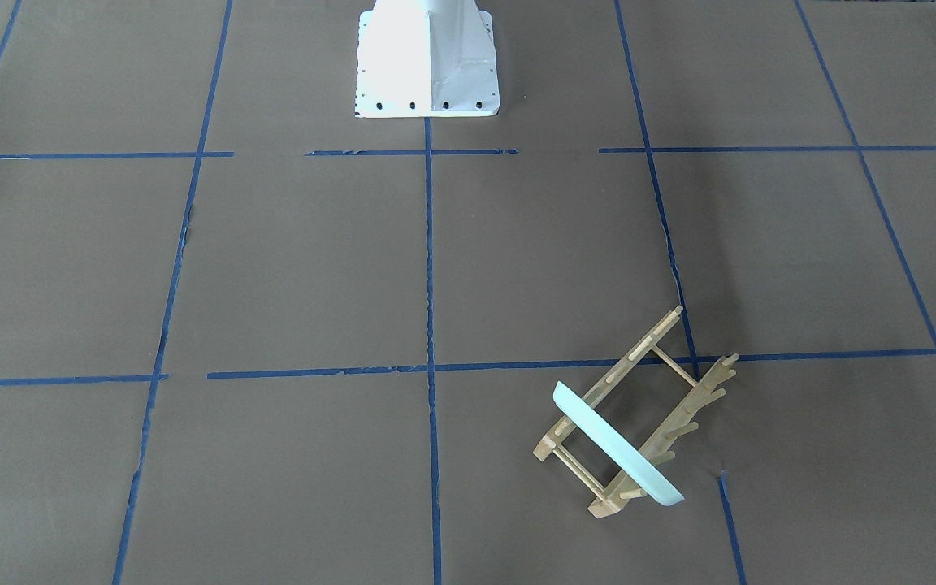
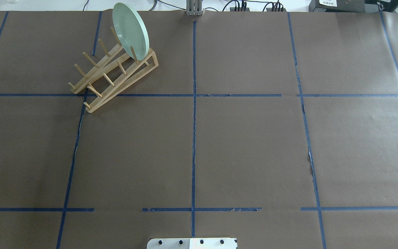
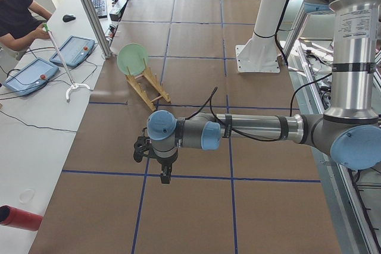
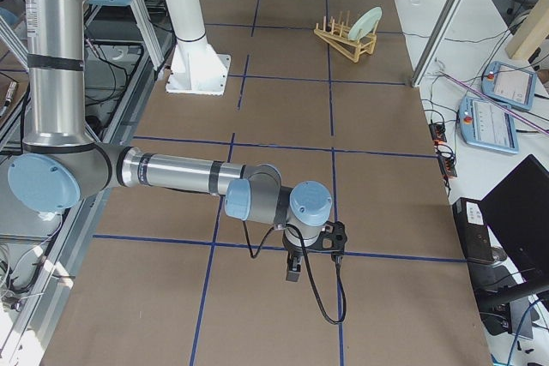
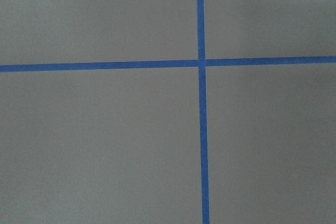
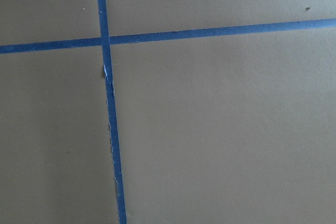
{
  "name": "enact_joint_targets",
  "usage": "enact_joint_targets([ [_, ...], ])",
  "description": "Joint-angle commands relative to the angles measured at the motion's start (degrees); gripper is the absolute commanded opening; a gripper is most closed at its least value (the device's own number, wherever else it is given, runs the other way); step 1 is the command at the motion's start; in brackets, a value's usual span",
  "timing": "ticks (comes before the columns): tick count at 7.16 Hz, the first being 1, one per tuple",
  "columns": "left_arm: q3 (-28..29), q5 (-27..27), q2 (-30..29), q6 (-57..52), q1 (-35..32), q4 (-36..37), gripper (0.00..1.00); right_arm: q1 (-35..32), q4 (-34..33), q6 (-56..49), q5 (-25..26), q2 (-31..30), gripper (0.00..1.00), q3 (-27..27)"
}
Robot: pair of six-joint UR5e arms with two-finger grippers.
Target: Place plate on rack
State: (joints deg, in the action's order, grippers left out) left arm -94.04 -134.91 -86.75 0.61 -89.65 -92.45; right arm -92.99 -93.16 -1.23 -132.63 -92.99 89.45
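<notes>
The pale mint-green plate stands on edge between the pegs at one end of the light-wood rack, at the table's far left from the robot. Both also show in the exterior left view (plate, rack) and the exterior right view (plate, rack). My left gripper hangs over bare table well away from the rack; I cannot tell if it is open. My right gripper hangs over the table's other end; I cannot tell its state. Both wrist views show only brown paper and blue tape.
A white post stands at the middle of the robot's side. Blue tape lines grid the brown paper. An operator, teach pendants and a red cylinder are on the white bench beyond the table's edge.
</notes>
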Motion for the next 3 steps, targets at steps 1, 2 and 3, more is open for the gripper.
enact_joint_targets([
  [1,0.1,0.0,-0.3,0.0,0.0,0.0,1.0,0.0,0.0,0.0,0.0,0.0,1.0,0.0],
  [2,-0.2,0.0,-0.2,0.0,0.0,0.0,1.0,0.0,0.0,0.0,0.0,0.0,1.0,0.0],
  [3,0.1,0.0,-0.3,0.0,0.0,-0.1,1.0,0.0,0.0,0.0,0.0,0.0,1.0,0.0],
])
